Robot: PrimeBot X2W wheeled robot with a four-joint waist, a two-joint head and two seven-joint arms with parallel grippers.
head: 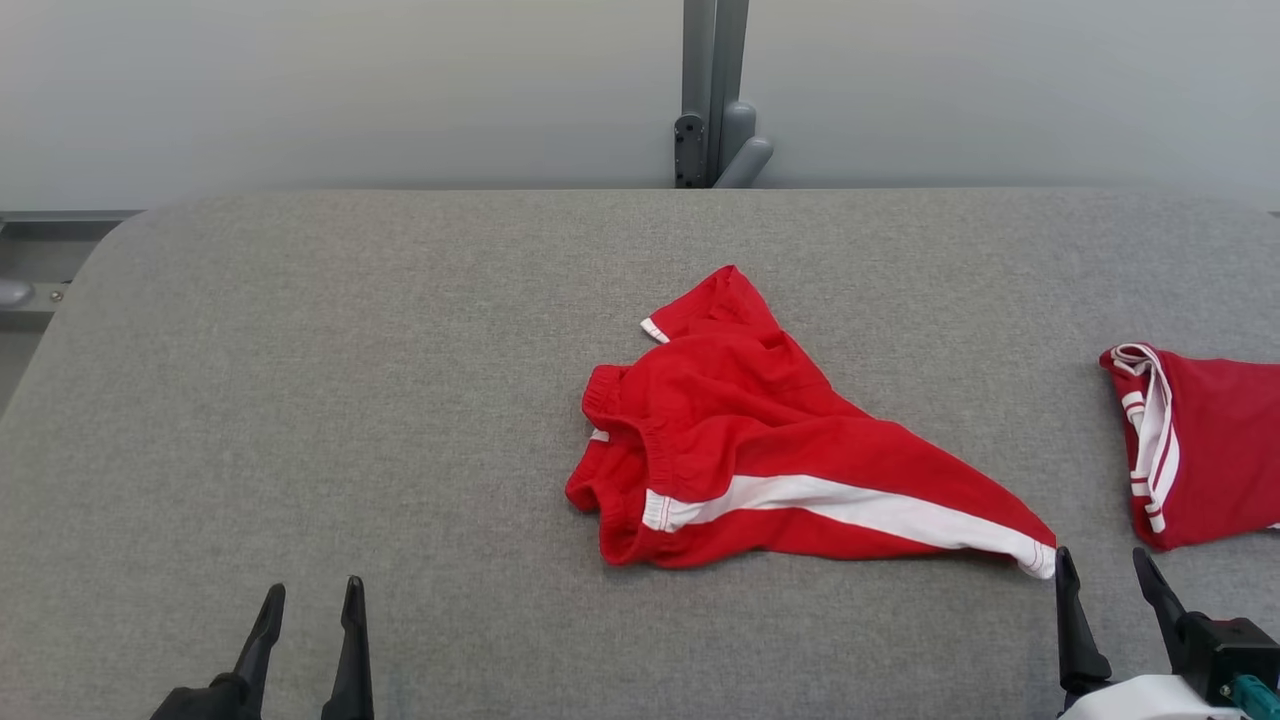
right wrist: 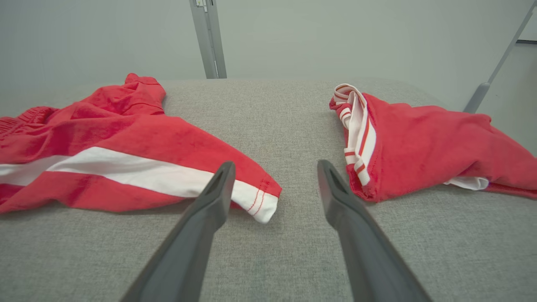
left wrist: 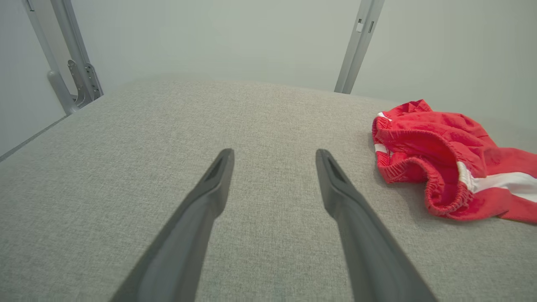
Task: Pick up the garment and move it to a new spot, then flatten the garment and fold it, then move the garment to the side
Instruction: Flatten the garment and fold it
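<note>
Sprawling garment [head: 760, 450] on grey table [head: 300, 400]

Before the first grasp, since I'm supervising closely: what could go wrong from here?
1. The right jaws stand open between the hem of the shorts and the other red garment; a grasp drifting right may snag the wrong one.
2. The shorts lie crumpled, waistband bunched; a pinch there might take several layers and hinder flattening.

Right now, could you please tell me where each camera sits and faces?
Head view: on the head, looking down at red shorts on the grey table; left gripper, right gripper below.
Left wrist view: along the left gripper's open fingers; shorts at right.
Right wrist view: along its fingers, between shorts and second red garment.
All share the shorts.
</note>
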